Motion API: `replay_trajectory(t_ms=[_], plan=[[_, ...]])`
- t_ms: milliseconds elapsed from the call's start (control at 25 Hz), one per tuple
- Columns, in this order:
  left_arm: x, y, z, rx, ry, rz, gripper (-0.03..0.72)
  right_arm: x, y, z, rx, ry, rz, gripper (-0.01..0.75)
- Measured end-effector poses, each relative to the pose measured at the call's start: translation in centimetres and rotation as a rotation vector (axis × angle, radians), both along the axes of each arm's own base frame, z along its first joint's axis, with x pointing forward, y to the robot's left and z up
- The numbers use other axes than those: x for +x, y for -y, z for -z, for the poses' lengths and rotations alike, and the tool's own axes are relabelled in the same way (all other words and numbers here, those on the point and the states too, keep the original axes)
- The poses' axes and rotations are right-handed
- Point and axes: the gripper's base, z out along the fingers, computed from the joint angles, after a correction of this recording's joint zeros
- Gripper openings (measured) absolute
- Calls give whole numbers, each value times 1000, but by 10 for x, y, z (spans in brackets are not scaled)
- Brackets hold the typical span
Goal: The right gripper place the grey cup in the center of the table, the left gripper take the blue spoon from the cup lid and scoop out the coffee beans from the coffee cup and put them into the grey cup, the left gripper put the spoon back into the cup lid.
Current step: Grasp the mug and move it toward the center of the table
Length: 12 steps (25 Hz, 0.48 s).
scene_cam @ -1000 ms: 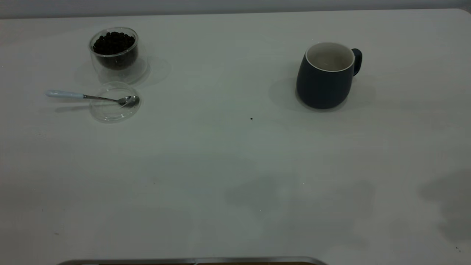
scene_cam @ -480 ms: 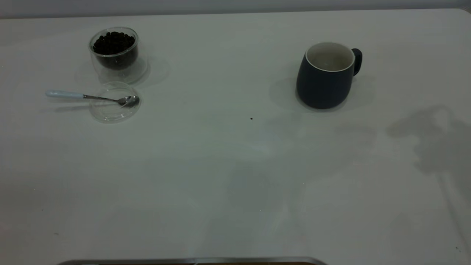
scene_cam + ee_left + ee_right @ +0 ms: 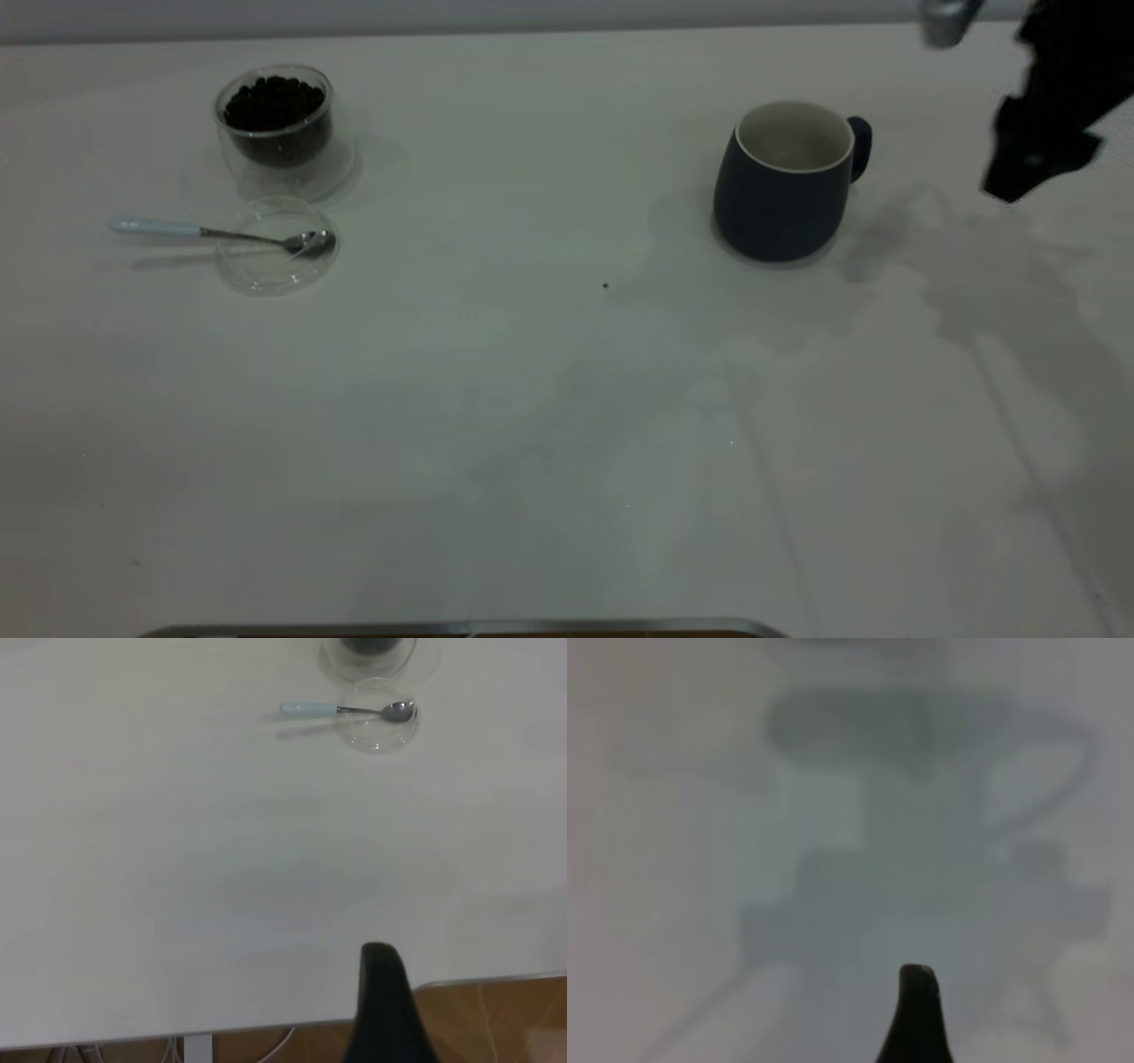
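Note:
The grey cup (image 3: 780, 190) stands upright and empty at the table's (image 3: 567, 399) right rear, handle to the right. My right gripper (image 3: 1032, 159) hangs dark at the upper right, apart from the cup's handle side and above the table; it also shows in the right wrist view (image 3: 917, 1014). The coffee cup (image 3: 276, 124) with coffee beans (image 3: 273, 102) stands at the left rear. The cup lid (image 3: 276, 252) lies in front of it, with the blue spoon (image 3: 190, 230) resting bowl in the lid and handle pointing left. My left gripper (image 3: 381, 1001) is over the table's edge, far from the spoon (image 3: 310, 708).
A tiny dark speck (image 3: 606, 285) lies near the table's middle. A metal strip (image 3: 461, 627) runs along the near edge. Brown floor (image 3: 505, 1019) shows beyond the table's edge in the left wrist view. The arm's shadow falls right of the grey cup.
My right arm has come into view at the upper right, and its shadow has moved up the table toward the grey cup. The cups, lid and spoon have not moved.

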Motion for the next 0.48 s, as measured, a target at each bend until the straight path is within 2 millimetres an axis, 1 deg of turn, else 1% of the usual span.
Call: replay_trajectory(t_ms=[240,400,480], plan=[[0,0,0,0,0,0,581,26,-36,28,-31,24,-175,655],[0,0,0,0,0,0,581,35,-56,42,-52,32,-276,651],[0,0,0,0,0,0,581,37,-64,45,-56,36,-306,651]])
